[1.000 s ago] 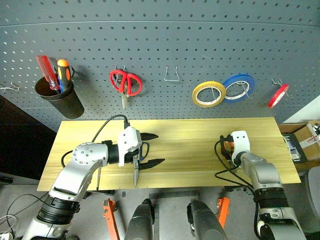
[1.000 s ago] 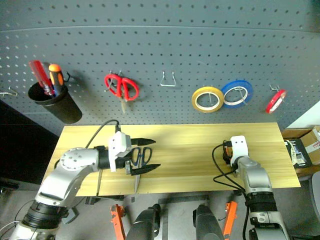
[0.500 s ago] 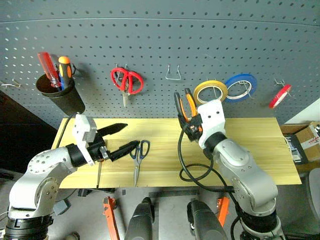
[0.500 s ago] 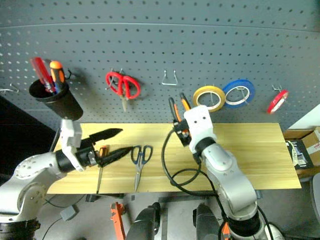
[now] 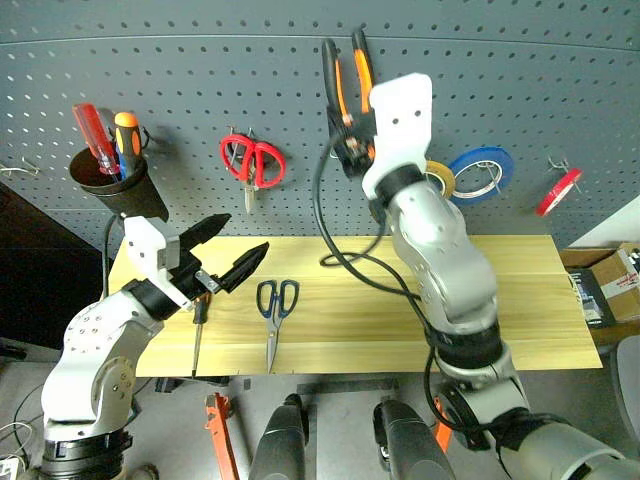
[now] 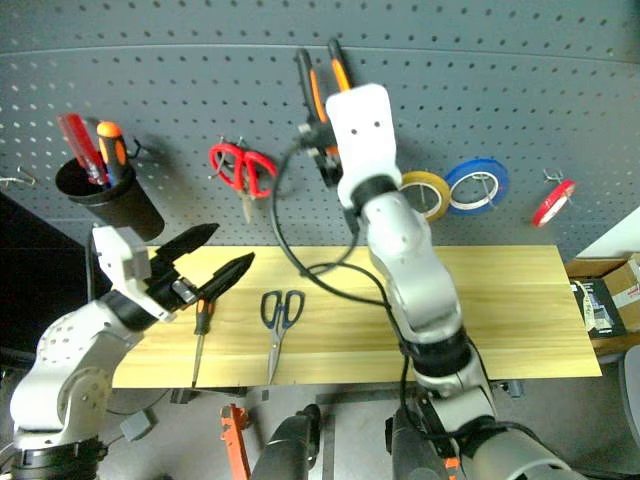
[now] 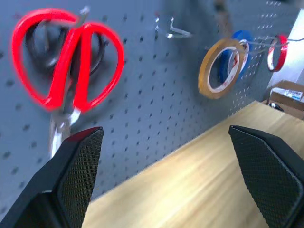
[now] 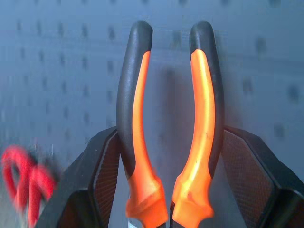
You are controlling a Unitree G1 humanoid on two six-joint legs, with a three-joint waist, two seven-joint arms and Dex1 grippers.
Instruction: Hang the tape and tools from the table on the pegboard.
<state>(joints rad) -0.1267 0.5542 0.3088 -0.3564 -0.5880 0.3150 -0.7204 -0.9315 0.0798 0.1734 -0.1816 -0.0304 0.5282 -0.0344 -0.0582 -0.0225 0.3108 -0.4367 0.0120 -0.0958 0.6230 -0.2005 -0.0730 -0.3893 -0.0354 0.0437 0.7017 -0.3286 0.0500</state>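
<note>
right hand (image 8: 168, 190) gripping pliers (image 5: 345, 75) up against pegboard (image 5: 200, 60) | left hand (image 5: 228, 252) wide open, empty, above counter (image 5: 520, 290) | dark scissors (image 5: 274, 310) below pegboard

A grey floor (image 5: 330, 430) shows below the front edge of the scene, with a thin cable trailing across it at the lower left (image 5: 25, 425). To the left lies a dark, shadowed area (image 5: 30, 270). At the far right a pale wall surface (image 5: 620, 225) stands above an open cardboard box (image 5: 612, 282) with printed labels. Lighting is even and soft, without hard shadows
</note>
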